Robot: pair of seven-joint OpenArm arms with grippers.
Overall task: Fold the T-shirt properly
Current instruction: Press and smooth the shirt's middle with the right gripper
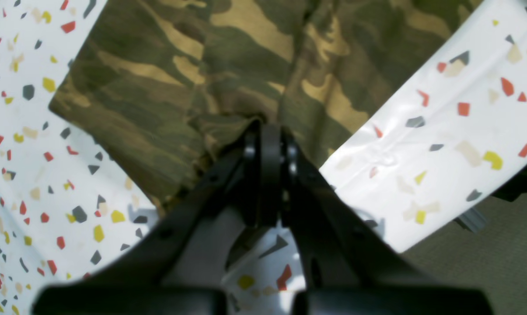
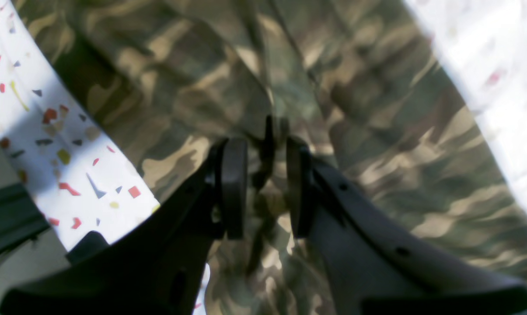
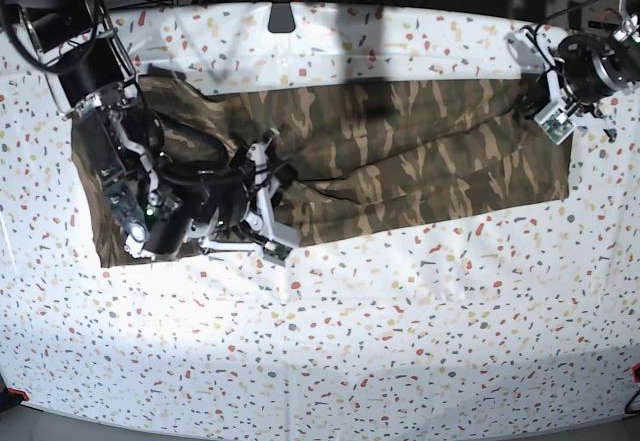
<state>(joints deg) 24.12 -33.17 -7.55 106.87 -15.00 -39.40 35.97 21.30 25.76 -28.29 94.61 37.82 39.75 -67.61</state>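
Note:
The camouflage T-shirt (image 3: 420,151) lies spread lengthwise across the far half of the table, with long creases running through it. My left gripper (image 3: 538,109) sits at the shirt's right end. In the left wrist view its fingers (image 1: 265,131) are pressed together on a puckered fold of the T-shirt (image 1: 180,65). My right gripper (image 3: 275,199) hovers over the shirt's left-middle part. In the blurred right wrist view its pads (image 2: 235,188) stand a little apart with nothing between them, the T-shirt (image 2: 399,131) lying below. Collar and label are hidden.
A white cover with coloured speckles (image 3: 350,341) drapes the table. The right arm's body (image 3: 110,131) lies over the shirt's left end. Cables and a dark mount (image 3: 282,16) run along the back edge. Grey floor (image 1: 486,271) shows past the table corner.

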